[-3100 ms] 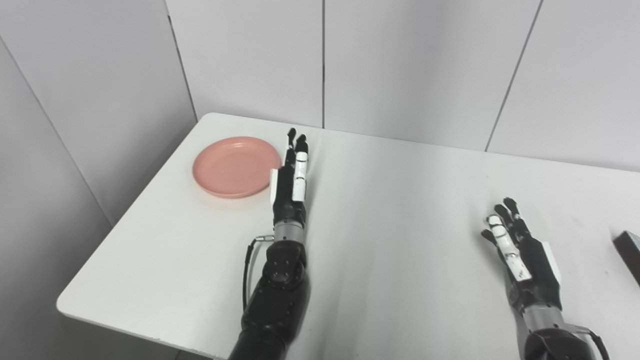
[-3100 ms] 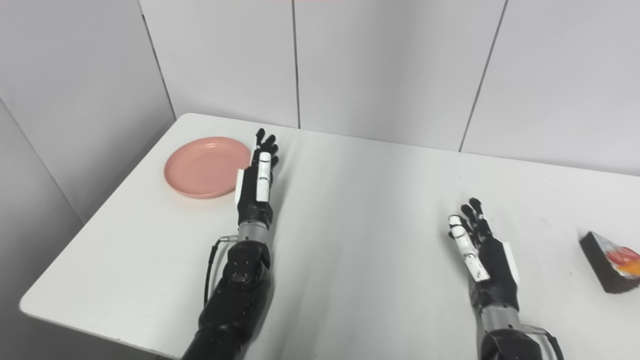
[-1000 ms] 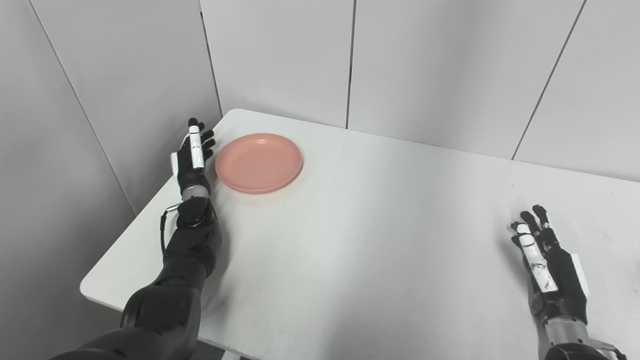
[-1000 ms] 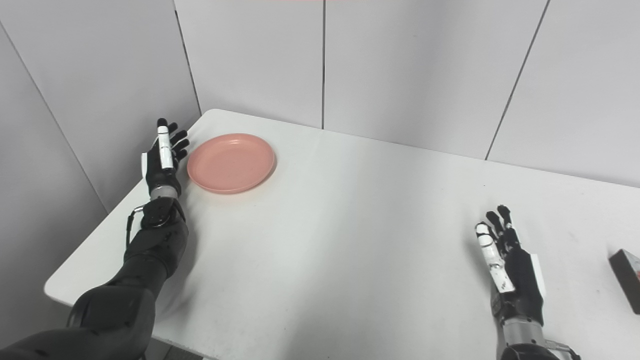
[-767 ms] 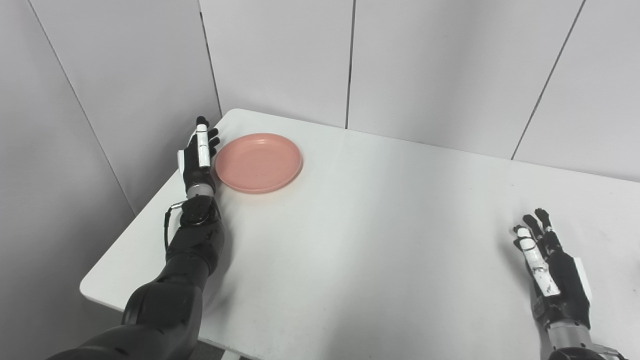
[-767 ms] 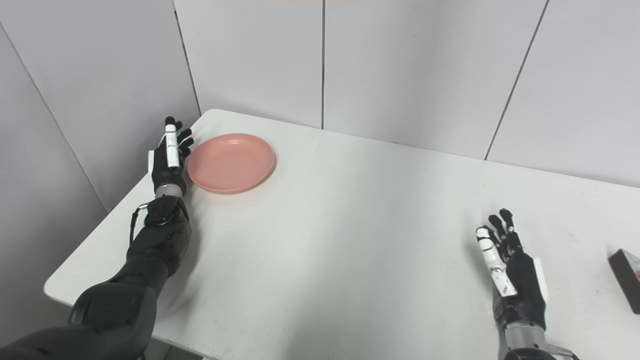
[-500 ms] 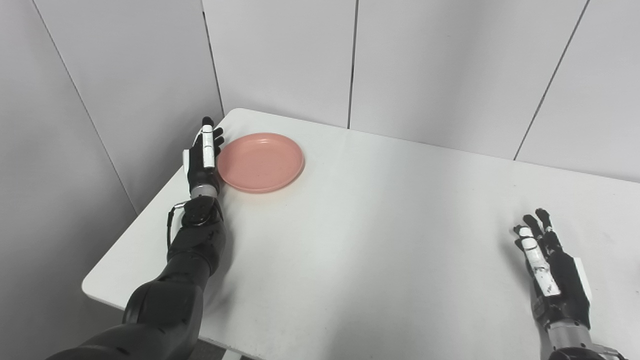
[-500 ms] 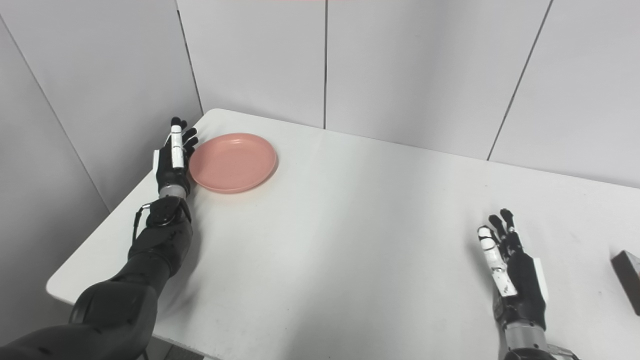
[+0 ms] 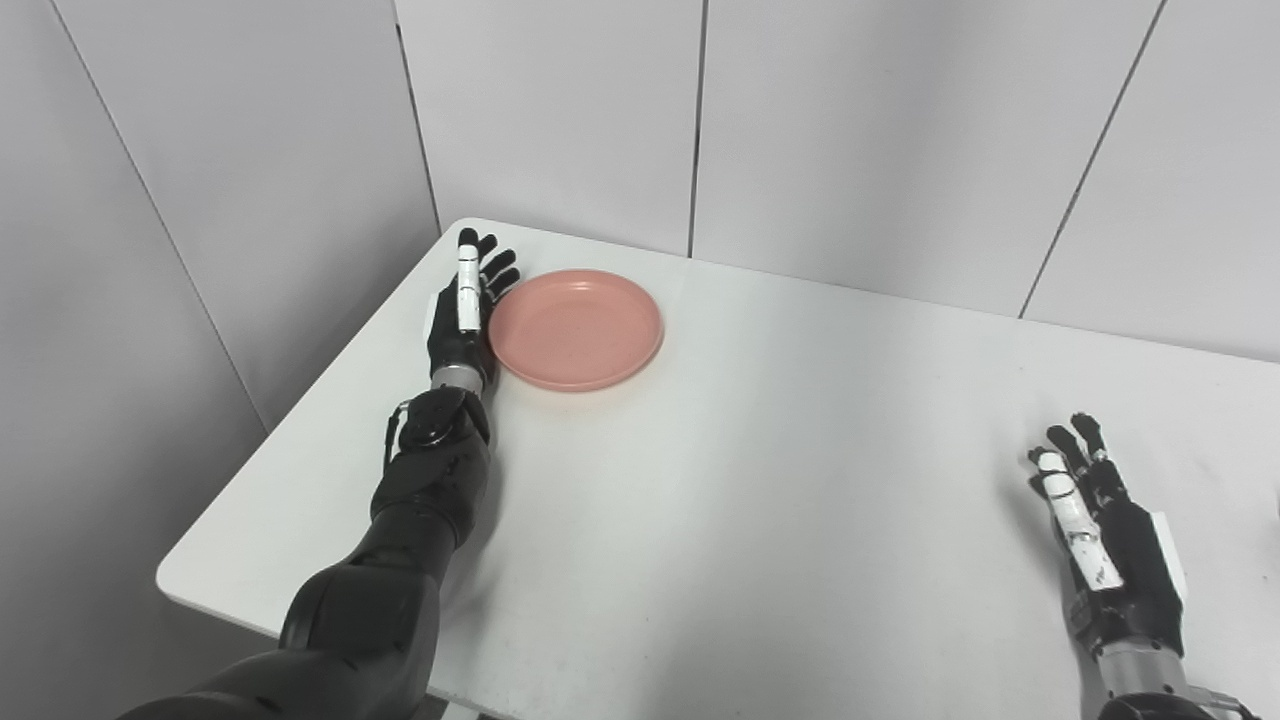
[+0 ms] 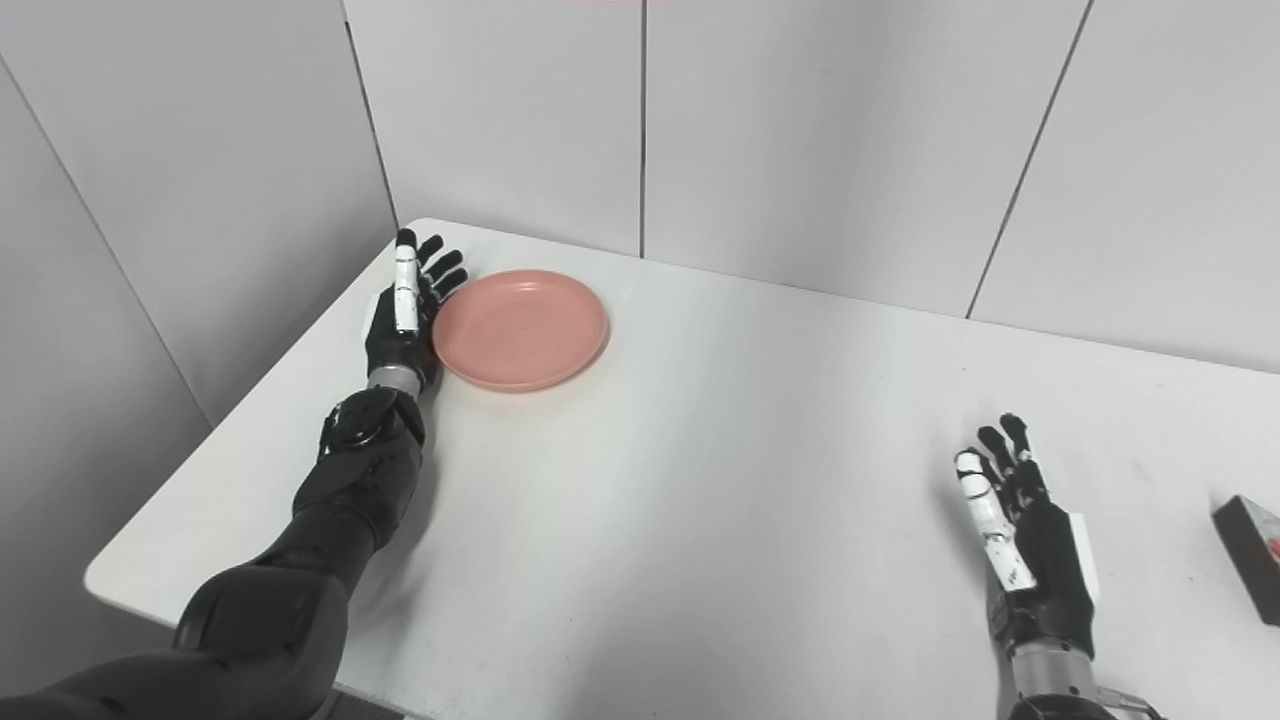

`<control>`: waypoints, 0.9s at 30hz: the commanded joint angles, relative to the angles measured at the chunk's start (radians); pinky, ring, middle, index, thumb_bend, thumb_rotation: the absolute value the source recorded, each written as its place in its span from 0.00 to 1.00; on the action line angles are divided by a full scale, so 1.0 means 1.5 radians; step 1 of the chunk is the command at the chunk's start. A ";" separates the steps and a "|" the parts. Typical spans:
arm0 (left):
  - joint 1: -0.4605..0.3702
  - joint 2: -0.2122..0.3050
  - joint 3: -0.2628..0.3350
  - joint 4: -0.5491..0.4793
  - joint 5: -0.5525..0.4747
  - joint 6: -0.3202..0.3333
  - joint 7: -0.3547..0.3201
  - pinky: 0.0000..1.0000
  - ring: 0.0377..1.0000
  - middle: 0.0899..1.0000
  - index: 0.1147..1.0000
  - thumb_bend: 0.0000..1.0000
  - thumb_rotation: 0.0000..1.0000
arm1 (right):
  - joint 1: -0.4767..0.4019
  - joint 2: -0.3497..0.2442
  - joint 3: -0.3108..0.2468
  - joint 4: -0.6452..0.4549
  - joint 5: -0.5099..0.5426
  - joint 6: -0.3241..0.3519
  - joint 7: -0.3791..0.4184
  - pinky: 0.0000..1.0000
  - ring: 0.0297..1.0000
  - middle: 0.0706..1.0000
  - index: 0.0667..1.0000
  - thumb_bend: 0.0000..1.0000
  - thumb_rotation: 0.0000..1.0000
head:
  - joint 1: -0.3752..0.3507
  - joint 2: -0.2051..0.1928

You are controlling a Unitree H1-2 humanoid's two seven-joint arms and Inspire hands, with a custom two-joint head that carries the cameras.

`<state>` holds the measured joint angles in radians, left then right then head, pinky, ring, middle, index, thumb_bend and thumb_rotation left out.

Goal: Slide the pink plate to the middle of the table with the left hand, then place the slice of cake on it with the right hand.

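The pink plate lies flat near the table's far left corner. My left hand stands on edge, open, with its palm against the plate's left rim. My right hand rests open over the table near the front right, holding nothing. The slice of cake, dark with a bit of red on top, shows only in the right eye view, cut off by the right edge, a short way right of my right hand.
The white table stands in a corner of grey wall panels. Its left edge runs to the left of my left hand and forearm.
My left hand has come up against the plate's left rim, and hand and plate have moved a little to the right. The right hand has stayed in place.
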<state>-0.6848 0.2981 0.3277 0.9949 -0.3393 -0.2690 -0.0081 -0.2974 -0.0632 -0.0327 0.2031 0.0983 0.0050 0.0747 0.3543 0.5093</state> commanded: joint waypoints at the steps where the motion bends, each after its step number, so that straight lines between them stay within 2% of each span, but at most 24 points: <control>1: -0.016 0.002 -0.005 -0.018 0.000 0.011 -0.017 0.87 0.86 0.83 0.83 0.79 1.00 | -0.017 0.002 0.001 -0.021 0.002 -0.004 0.003 0.93 0.90 0.93 0.96 0.42 0.65 | 0.000 0.000; 12: 0.004 -0.018 -0.029 -0.089 0.003 0.057 -0.050 0.85 0.85 0.83 0.82 0.79 1.00 | -0.017 0.007 0.000 -0.024 0.003 -0.001 -0.002 0.92 0.89 0.92 0.95 0.43 0.63 | -0.002 0.004; 16: 0.011 -0.028 -0.042 -0.121 0.007 0.076 -0.065 0.84 0.85 0.84 0.83 0.78 1.00 | -0.017 0.004 0.004 -0.025 -0.003 -0.001 0.001 0.95 0.90 0.93 0.96 0.43 0.66 | -0.003 0.005; 18: 0.015 -0.033 -0.048 -0.139 0.005 0.091 -0.067 0.83 0.85 0.84 0.83 0.80 1.00 | -0.016 0.005 0.005 -0.027 -0.009 0.000 -0.003 0.92 0.89 0.92 0.96 0.43 0.68 | -0.004 0.005; 22: 0.023 -0.047 -0.050 -0.171 -0.007 0.120 -0.077 0.83 0.85 0.84 0.82 0.79 1.00 | -0.015 0.004 0.004 -0.031 -0.004 0.000 0.002 0.93 0.90 0.93 0.96 0.42 0.66 | -0.005 0.006; 27: 0.028 -0.062 -0.061 -0.189 0.000 0.135 -0.088 0.83 0.86 0.84 0.83 0.78 1.00 | -0.016 0.004 0.001 -0.025 -0.002 -0.005 0.002 0.93 0.90 0.93 0.96 0.43 0.64 | -0.005 0.009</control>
<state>-0.6131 0.2002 0.2429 0.7417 -0.3374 -0.0677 -0.1198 -0.2972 -0.0566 -0.0266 0.1923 0.0913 0.0137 0.0772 0.3467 0.5216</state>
